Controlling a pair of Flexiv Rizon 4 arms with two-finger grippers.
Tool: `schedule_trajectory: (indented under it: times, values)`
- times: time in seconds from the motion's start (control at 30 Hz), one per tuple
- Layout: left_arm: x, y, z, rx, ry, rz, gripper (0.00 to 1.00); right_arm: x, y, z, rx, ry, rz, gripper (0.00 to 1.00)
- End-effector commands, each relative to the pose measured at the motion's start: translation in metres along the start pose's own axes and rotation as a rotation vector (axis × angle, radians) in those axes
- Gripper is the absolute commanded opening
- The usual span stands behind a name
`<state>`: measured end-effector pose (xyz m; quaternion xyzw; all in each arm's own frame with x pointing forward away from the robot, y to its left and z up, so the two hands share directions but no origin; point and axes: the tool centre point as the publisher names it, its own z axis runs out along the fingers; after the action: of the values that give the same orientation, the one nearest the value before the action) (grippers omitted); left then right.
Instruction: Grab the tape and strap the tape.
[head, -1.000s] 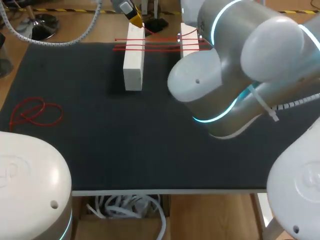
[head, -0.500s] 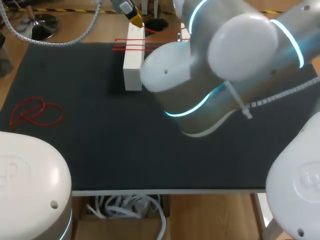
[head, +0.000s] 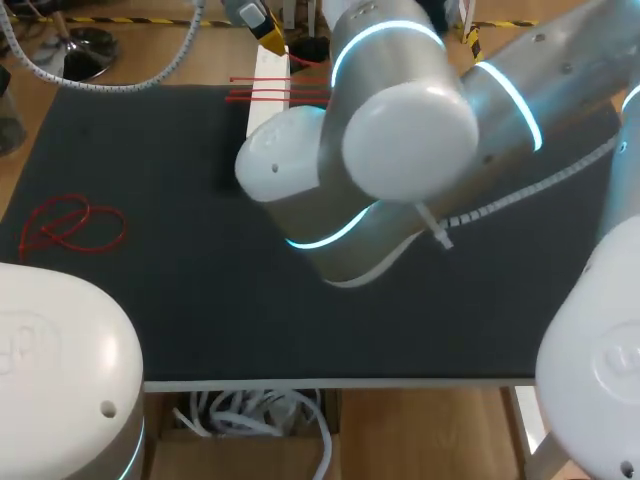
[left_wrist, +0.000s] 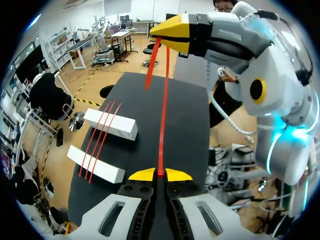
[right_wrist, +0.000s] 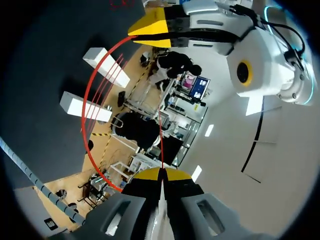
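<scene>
With left hand (left_wrist: 160, 174) and right hand (right_wrist: 161, 172) both clenched on one red tape (left_wrist: 161, 125), holding it strung between them above the tabletop (head: 200, 300). Below, two white blocks (left_wrist: 110, 124) set apart, bridged by three red strips (left_wrist: 100, 142). Well aside on the tabletop, a loose red loop (head: 70, 225).

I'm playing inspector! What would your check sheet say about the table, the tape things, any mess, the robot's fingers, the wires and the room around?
Surface: a black mat covers the table.
Job's things: red tape stretched between the two grippers; two white blocks side by side, three red strands laid across both.
Clutter: a loose red loop lies on the mat near its left edge.
Grippers: left gripper, fingers shut on the red tape; right gripper, fingers shut on its other end.
Cables: a white wrapped cable runs along the right arm.
Surroundings: nothing seen reaching over the table.
</scene>
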<state>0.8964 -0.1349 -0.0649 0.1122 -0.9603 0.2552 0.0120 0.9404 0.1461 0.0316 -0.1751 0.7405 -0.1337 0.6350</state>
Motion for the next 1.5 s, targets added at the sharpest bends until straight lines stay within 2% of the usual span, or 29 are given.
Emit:
schedule_trajectory:
  times: [0.03, 0.53, 0.87, 1.5]
  values:
    - [0.000, -0.001, -0.001, -0.004, 0.000, -0.001, 0.00, 0.002, 0.011, -0.002, 0.086, 0.004, -0.011, 0.00]
    - [0.000, -0.001, -0.001, -0.004, 0.000, -0.001, 0.00, 0.000, 0.022, -0.005, 0.014, 0.023, -0.071, 0.00]
    - [0.000, -0.001, -0.001, -0.004, 0.000, -0.001, 0.00, -0.001, 0.023, -0.009, -0.045, 0.036, -0.027, 0.00]
    - [0.000, -0.001, -0.001, -0.004, 0.000, -0.001, 0.00, -0.001, 0.023, -0.009, -0.045, 0.036, -0.027, 0.00]
